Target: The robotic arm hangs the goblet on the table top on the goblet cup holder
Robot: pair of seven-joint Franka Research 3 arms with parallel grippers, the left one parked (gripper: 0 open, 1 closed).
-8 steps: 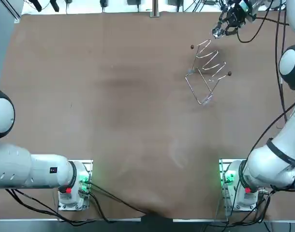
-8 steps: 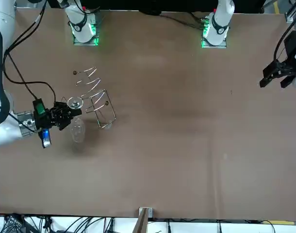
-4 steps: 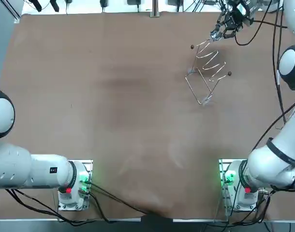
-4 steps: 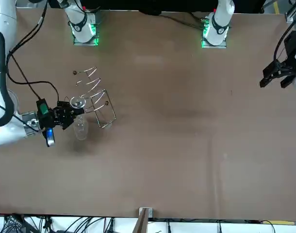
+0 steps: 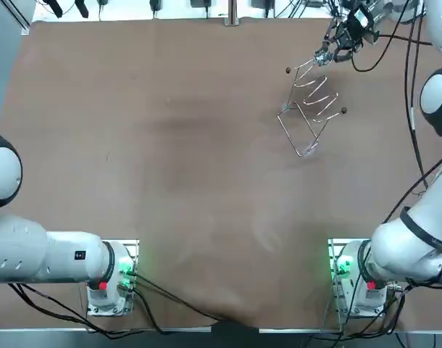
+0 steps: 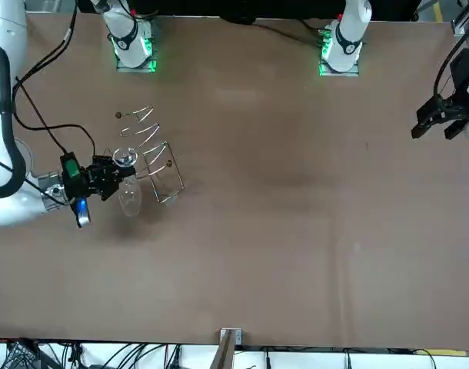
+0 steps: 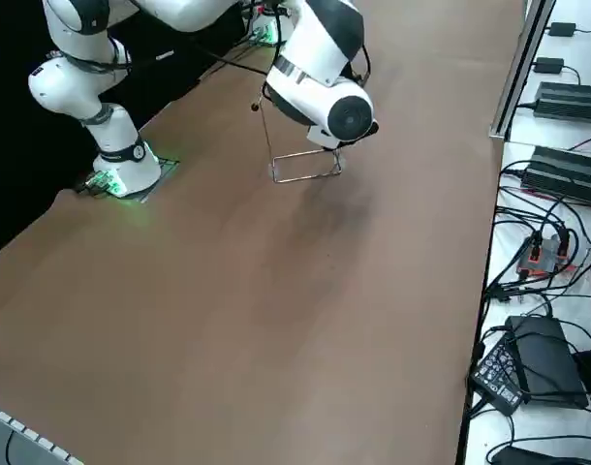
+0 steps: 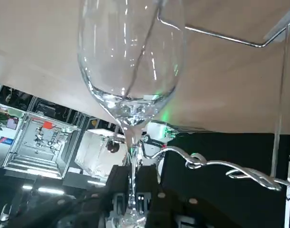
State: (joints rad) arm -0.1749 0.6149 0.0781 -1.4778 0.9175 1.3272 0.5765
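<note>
Table [image 5: 170,145]: no change over the last 1 s.
Rack [image 5: 311,109]: same spot and same lean as 1 s ago. Nothing hangs on it yet.
Goblet [image 6: 129,198]: carried sideways toward the rack in that 1 s. In the front view its foot now overlaps the rack's end loop, where before it sat clear of the wire. It is off the table, held in the claw at the rack's end farthest from the robot.
Claw [image 6: 115,179]: the right gripper has slid in with the goblet and is closer to the rack. The wrist view shows its 2 fingers pinched on the stem, with the bowl beyond the tips.
Meaning: the approach looks nearly done. The likely next step is threading the stem into a slot so the foot catches on the wire.
Count, table: 1.
Count, rack: 1, with 2 dark ball tips [image 5: 343,111]; slots too fine to count.
Count, goblet: 1.
Count, working claw: 1.
</note>
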